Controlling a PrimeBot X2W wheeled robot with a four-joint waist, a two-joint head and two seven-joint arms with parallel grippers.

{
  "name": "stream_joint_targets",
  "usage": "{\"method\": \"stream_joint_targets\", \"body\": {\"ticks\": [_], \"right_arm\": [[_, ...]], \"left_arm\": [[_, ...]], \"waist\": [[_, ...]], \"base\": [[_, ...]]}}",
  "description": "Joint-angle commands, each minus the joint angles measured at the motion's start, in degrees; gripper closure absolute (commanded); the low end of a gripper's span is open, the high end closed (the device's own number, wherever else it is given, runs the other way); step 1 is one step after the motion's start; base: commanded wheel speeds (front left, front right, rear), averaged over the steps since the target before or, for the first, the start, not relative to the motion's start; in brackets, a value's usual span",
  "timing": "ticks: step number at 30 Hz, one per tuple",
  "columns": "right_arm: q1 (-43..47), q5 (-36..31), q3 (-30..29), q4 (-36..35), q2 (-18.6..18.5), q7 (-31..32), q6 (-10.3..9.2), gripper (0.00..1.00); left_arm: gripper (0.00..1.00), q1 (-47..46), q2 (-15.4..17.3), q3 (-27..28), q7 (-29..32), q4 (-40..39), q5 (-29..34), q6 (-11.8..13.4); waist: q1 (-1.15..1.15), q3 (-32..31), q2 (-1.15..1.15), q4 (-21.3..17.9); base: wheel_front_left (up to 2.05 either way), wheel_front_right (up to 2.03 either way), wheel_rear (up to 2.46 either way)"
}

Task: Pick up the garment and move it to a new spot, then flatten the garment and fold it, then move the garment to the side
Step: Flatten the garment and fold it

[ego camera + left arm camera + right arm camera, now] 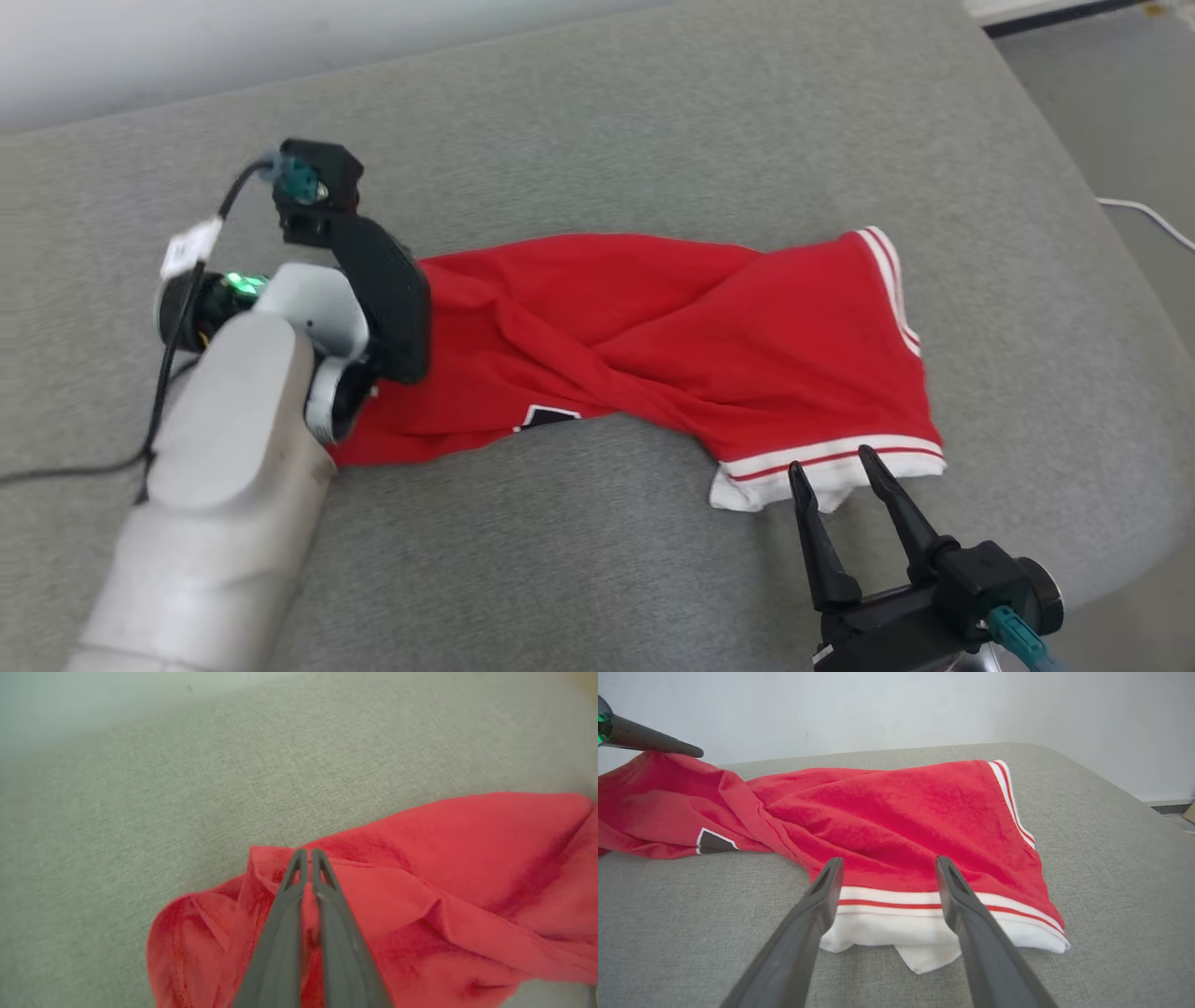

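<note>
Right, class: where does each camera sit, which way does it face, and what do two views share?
Head view: on the head, looking down at the red cloth garment with white-striped trim on the grey fabric cushion; pale left forearm, open right pincer.
Left wrist view: left wrist, looking along the left pincer, shut on the garment.
Right wrist view: right wrist, facing the garment's trim through the open pincer.
Shared: both wrist views show the left pincer.

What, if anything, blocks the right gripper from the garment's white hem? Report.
Likely yes: the right gripper is open right at the white hem, with nothing lying between them.
</note>
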Motion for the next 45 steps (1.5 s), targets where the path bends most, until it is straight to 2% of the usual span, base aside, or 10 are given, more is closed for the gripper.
{"method": "stream_joint_targets", "body": {"ticks": [1, 9, 14, 18, 25, 29, 30, 31, 38, 45], "right_arm": [[0.54, -0.2, -0.45, -0.18, 0.04, -0.01, 0.03, 0.0], [2.65, -1.31, -1.61, 0.03, -0.19, -0.02, 0.03, 0.0], [3.54, -1.36, -1.68, 0.39, -0.5, -0.02, 0.03, 0.0], [4.22, -0.92, -1.54, 0.86, -0.74, 0.0, 0.03, 0.0], [5.02, -0.53, -0.98, 1.24, -0.62, 0.22, 0.03, 0.0], [5.05, -0.21, -0.94, 1.36, -0.6, 0.31, 0.03, 0.0], [4.97, -0.11, -0.89, 1.5, -0.68, 0.39, 0.03, 0.0], [4.91, -0.07, -0.91, 1.55, -0.7, 0.39, 0.03, 0.0], [4.9, 0.15, -1.71, 1.6, -0.66, 0.32, 0.03, 0.0], [5.79, 0.21, -3.52, 1.56, -0.52, 0.19, 0.03, 0.0]], "left_arm": [[1.0, 3.29, -0.63, 1.23, -2.78, -2.85, -1.69, 0.26], [1.0, 18.98, -0.46, 3.9, -11.89, -17.75, -5.18, 1.43], [1.0, 27.84, 0.47, 4.22, -13.6, -25.21, -6.13, 2.22], [1.0, 35.5, 1.64, 5.23, -14.5, -30.99, -6.49, 4.11], [1.0, 46.04, 2.86, 6.56, -13.71, -34.67, -7.32, 7.48], [1.0, 49.77, 2.95, 7.04, -14.33, -35.42, -7.88, 8.41], [0.16, 50.68, 2.59, 7.35, -15.01, -35.34, -8.07, 8.86], [0.0, 51.1, 2.42, 7.43, -15.35, -35.15, -8.11, 9.13], [0.0, 52.99, 2.07, 8.14, -20.55, -36.43, -7.61, 9.04], [0.0, 55.26, 2.42, 9.59, -34.6, -37.32, -5.83, 6.35]], "waist": [[0.0, -1.44, 0.0, 3.53], [0.0, -5.35, 0.0, 8.65], [0.0, -7.11, 0.0, 9.81], [0.0, -8.78, 0.0, 10.43], [0.0, -10.78, 0.0, 10.73], [0.0, -11.26, 0.0, 10.92], [0.0, -11.45, 0.0, 11.0], [0.0, -11.53, 0.0, 11.02], [0.0, -11.9, 0.0, 11.7], [0.0, -13.3, 0.0, 12.91]], "base": [[0.0, 0.0, 0.0], [0.0, 0.0, 0.0], [0.0, 0.0, 0.0], [0.0, 0.0, 0.0], [0.0, 0.0, 0.0], [0.0, 0.0, 0.0], [0.0, 0.0, 0.0], [0.0, 0.0, 0.0], [0.0, 0.0, 0.0], [0.0, 0.0, 0.0]]}}
